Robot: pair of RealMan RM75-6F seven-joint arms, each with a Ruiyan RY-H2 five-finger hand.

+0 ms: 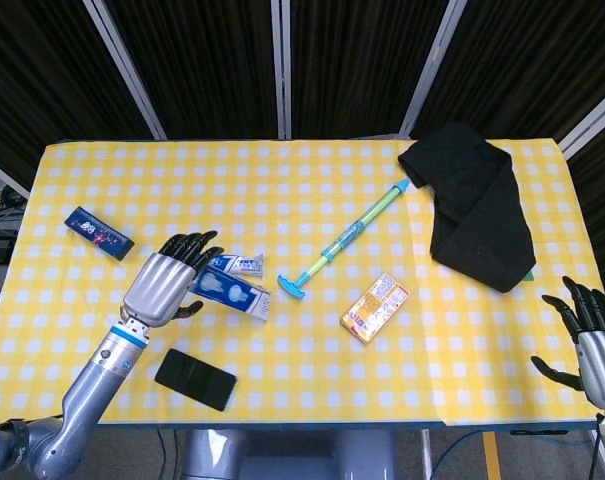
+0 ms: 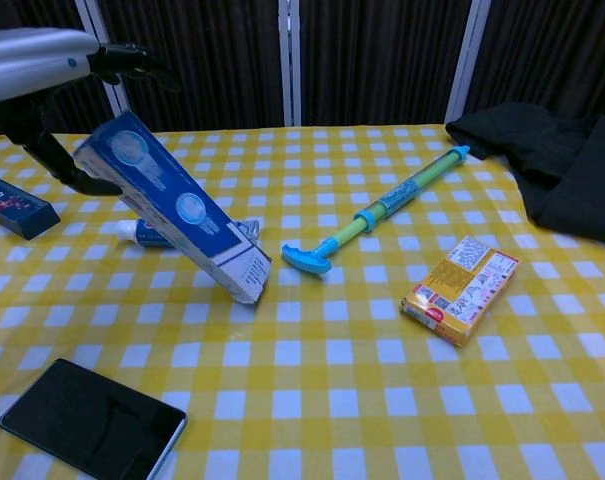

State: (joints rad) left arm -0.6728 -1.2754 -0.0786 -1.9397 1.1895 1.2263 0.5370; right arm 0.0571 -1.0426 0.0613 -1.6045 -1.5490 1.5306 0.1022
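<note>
My left hand (image 1: 168, 287) has let go of the toothpaste box (image 2: 172, 207), still tilted, its low end touching the worktop (image 1: 312, 350) just before the toothpaste tube (image 1: 244, 263). I judge I'm mid-placement; next calls for letting it settle flat and drawing the hand back. Box flaps look closed, contents hidden. My right hand (image 1: 590, 340) hangs released, fingers spread.

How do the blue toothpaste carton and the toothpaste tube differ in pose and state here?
The long blue toothpaste carton is tilted, its low end at the yellow checked tablecloth and its high end by the open left hand; the white and blue toothpaste tube lies flat. The carton has been let go; the tube is in neither hand and partly hidden behind the carton. The carton is boxy and larger, the tube slim. Both carry blue and white print.
</note>
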